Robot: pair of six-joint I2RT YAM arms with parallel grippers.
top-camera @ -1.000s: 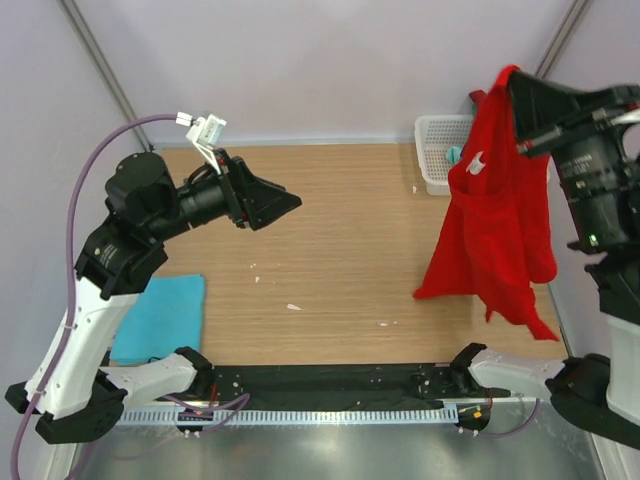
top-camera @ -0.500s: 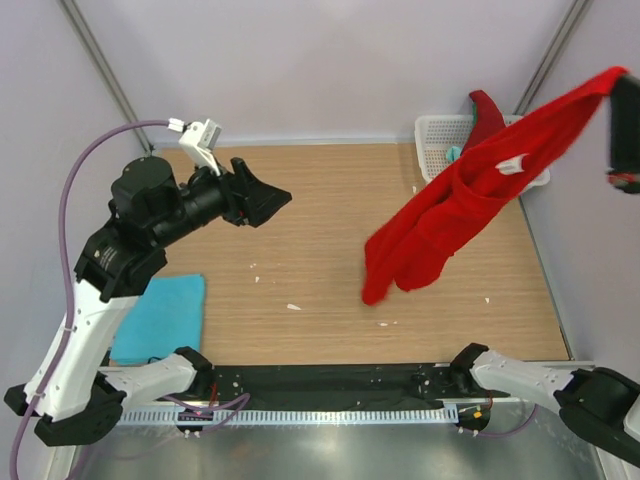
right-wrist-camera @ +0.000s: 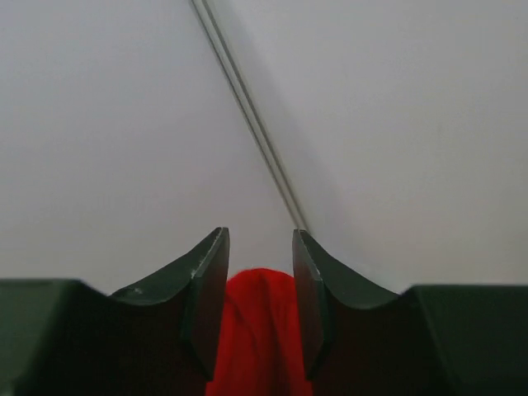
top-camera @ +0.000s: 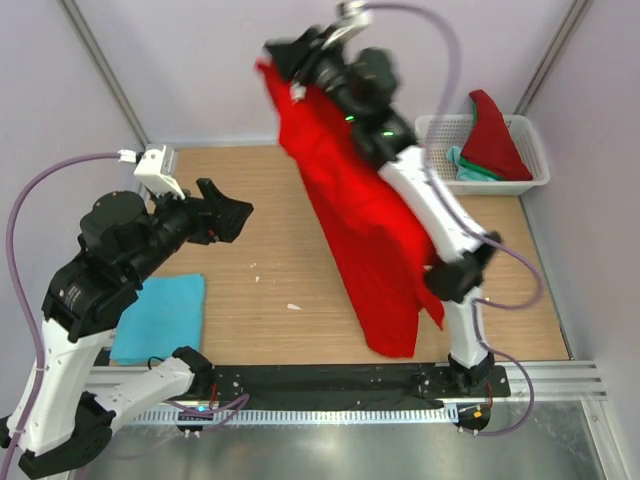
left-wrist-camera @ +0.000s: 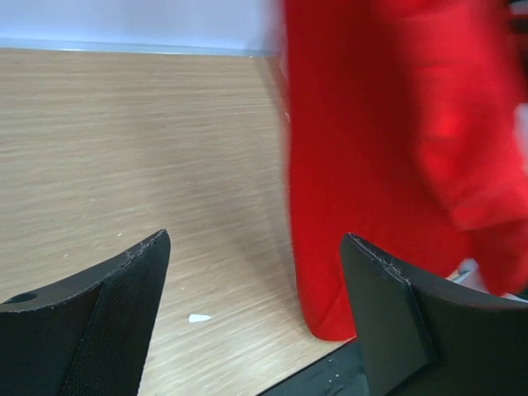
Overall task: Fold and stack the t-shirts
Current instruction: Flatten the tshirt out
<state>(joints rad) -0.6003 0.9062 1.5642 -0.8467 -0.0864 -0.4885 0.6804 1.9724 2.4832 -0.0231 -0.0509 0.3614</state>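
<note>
A bright red t-shirt (top-camera: 360, 230) hangs full length from my right gripper (top-camera: 278, 55), held high over the back middle of the table. Its lower end reaches down near the table's front edge. In the right wrist view my right gripper (right-wrist-camera: 260, 235) is partly open, with a bunch of the red cloth (right-wrist-camera: 257, 330) between its fingers. My left gripper (top-camera: 232, 212) is open and empty at the left, pointing at the hanging shirt. The left wrist view shows that shirt (left-wrist-camera: 371, 165) beyond the open left gripper (left-wrist-camera: 256, 239). A folded light blue t-shirt (top-camera: 162, 315) lies at the front left.
A white lattice basket (top-camera: 530, 180) stands at the back right, with another red t-shirt (top-camera: 490, 135) and a teal-green one (top-camera: 463, 165) in it. Small white scraps lie on the wooden table (top-camera: 270, 270). A black strip runs along the front edge.
My right arm has swung from the far right to the back middle, carrying the red t-shirt leftward. My left gripper has dropped lower and to the left, still open.
</note>
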